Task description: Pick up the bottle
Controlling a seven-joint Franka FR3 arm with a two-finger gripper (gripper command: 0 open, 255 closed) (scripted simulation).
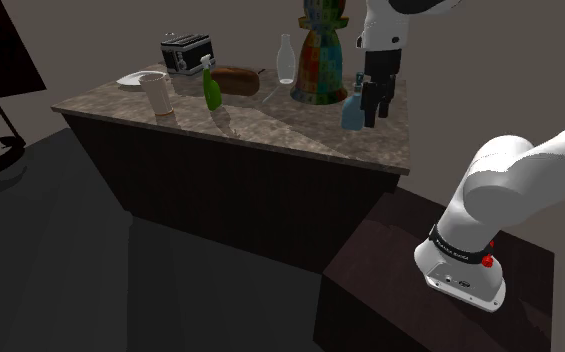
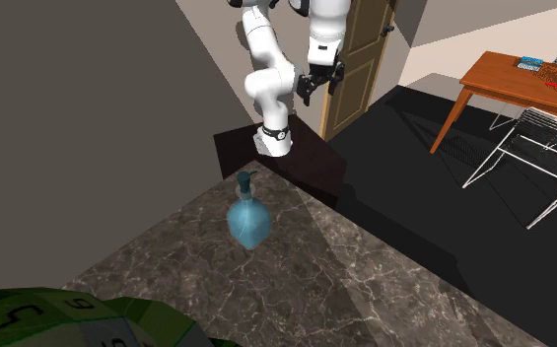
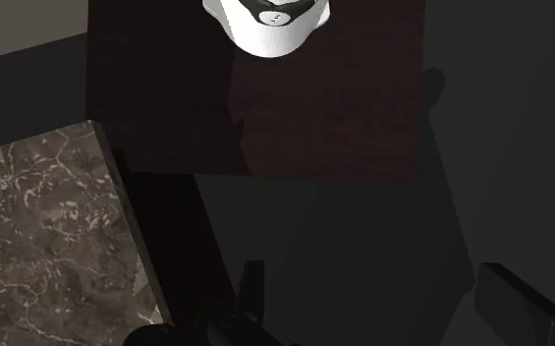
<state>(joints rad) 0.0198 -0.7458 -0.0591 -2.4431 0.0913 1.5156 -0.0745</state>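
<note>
1 blue bottle (image 2: pixel 248 219) — prob. light, slick, fragile; we'd take its narrow neck — gripper (image 3: pixel 368 269) fingers wide apart, holding nothing.

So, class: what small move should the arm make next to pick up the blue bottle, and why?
Probably shift the open gripper sideways over the counter toward the blue bottle: the wrist view looks down at floor beside the counter's edge, not at the bottle.

Veined marble counter (image 2: pixel 384 286); glossy translucent bottle (image 2: pixel 247 219); matt dark-wood stand (image 3: pixel 167 98).
</note>
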